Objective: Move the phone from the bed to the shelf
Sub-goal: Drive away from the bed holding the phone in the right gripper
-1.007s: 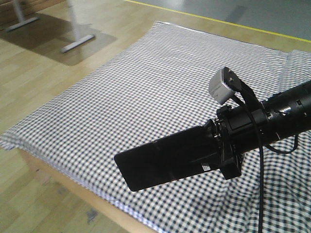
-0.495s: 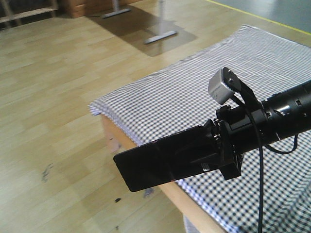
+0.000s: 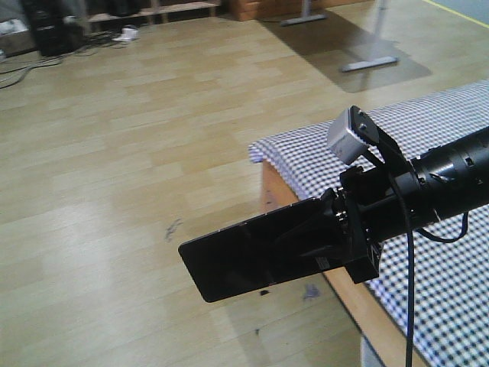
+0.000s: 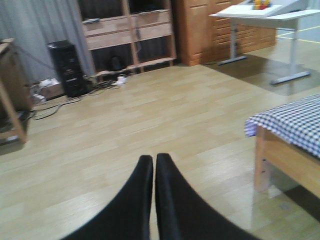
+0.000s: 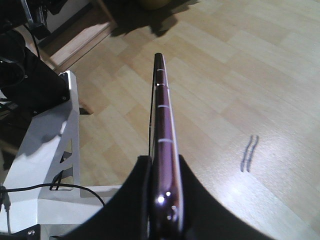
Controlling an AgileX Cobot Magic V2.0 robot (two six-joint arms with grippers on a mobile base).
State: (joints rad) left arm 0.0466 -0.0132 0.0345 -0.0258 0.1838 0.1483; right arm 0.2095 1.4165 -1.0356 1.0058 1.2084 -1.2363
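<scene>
Bed shifts to right edge of front view; floor now under phone. Right gripper stays clamped on phone, held clear of bed. Left gripper closed, empty. Judgement: carry toward shelf under way.

Wood floor, white desk, black tower

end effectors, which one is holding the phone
The right end effector: it is clamped on the phone, seen edge-on in the right wrist view. The left end effector is shut with nothing in it.
</scene>
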